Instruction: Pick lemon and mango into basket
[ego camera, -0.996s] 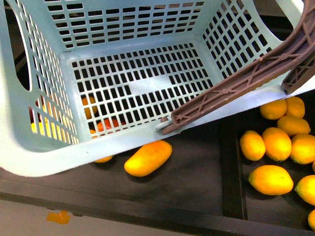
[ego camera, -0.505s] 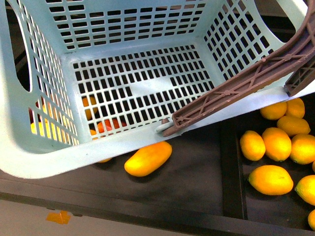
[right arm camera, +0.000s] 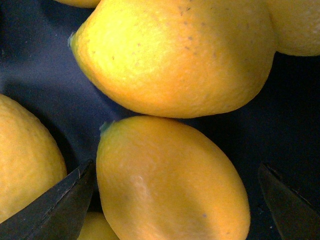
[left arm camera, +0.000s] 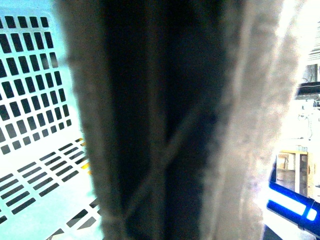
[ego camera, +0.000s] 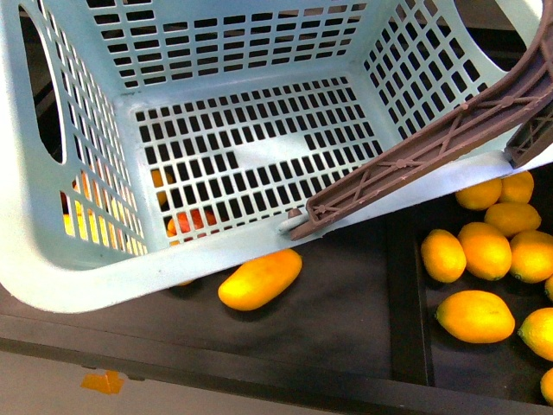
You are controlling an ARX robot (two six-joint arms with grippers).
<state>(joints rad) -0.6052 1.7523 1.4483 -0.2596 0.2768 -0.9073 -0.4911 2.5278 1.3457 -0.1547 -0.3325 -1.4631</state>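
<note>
I am on the lemon step: in the right wrist view my right gripper (right arm camera: pixel 175 210) stands open, dark tips either side of one lemon (right arm camera: pixel 165 170) that touches the neighbouring lemons (right arm camera: pixel 175 55). Next, I judge, it must sink and close without catching those, then carry over to the basket (ego camera: pixel 78 268), tilted in the front view. The mango (ego camera: pixel 259 278) lies on the dark shelf (ego camera: pixel 346 298) just under the basket's near rim, not yet in. A blurred brown handle (left arm camera: pixel 160 125) fills the left wrist view; whether my left gripper is clamped on it I cannot tell. Neither arm shows in the front view
</note>
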